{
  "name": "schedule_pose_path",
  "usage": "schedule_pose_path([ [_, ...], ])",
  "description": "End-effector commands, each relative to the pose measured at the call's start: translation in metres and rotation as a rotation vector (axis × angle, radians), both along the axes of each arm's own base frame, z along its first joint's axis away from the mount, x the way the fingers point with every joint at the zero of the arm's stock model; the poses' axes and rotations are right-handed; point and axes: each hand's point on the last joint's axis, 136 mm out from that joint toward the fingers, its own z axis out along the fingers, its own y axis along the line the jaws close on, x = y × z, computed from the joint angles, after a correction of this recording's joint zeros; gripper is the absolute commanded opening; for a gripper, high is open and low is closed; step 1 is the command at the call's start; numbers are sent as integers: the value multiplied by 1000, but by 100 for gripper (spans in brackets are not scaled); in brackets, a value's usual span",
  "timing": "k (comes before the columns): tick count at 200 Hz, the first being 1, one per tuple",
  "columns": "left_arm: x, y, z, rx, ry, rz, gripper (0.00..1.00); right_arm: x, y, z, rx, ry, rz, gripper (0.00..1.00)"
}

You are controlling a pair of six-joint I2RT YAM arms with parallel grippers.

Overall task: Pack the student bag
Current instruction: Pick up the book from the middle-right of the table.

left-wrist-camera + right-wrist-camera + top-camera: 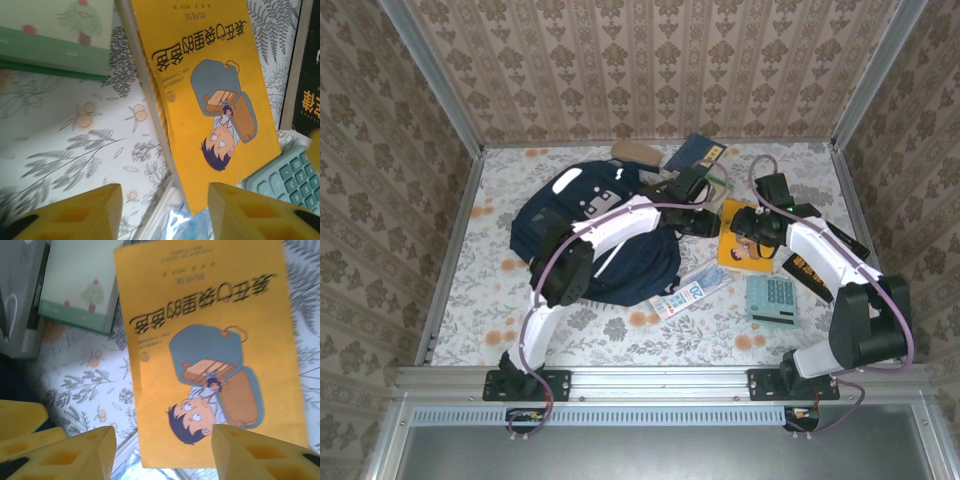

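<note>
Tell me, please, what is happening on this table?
Both arms reach over a yellow children's book, the left arm's fingers and the right arm's fingers open and holding nothing. The book lies near a teal calculator and a green notebook. The navy student bag lies to the left, these things not yet packed.

The table (490, 300) wears a pale cloth printed with grey leaves and small orange fruit. The student bag (640, 268) sprawls left of centre, by far the biggest thing on it. To its right lies a yellow book (730, 252) (a cartoon boy on the cover), with a mint-green calculator (772, 298) just beside its near corner. A blue printed packet (692, 290) sits between bag and calculator. Behind the yellow book is a green notebook (55, 35). A dark blue book (695, 152) and a tan object (635, 153) lie along the far edge.
</note>
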Motion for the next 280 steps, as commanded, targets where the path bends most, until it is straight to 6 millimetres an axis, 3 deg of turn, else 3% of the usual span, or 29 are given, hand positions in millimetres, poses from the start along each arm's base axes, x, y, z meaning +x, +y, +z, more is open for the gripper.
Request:
schedule_pose_path([
  [1, 0, -10, -12, 5, 36, -9, 46, -7, -22, -15, -49, 30, -35, 54],
  [85, 9, -33, -49, 18, 85, -18, 45, -4, -48, -38, -15, 96, -91, 57],
  [100, 10, -32, -58, 41, 96, -10, 44, -3, -52, -44, -10, 103, -99, 57],
  [145, 9, -18, -85, 140, 135, 19, 27, 3, -60, -66, 30, 149, -106, 59],
  [201, 4, -14, -96, 160, 164, 15, 24, 8, -63, -98, 102, 228, -113, 60],
  [230, 2, -14, -101, 163, 177, 9, 19, 15, -46, -106, 247, 233, -61, 61],
  [280, 3, -15, -103, 142, 195, -5, 16, 31, 6, -63, 565, 66, 81, 59],
])
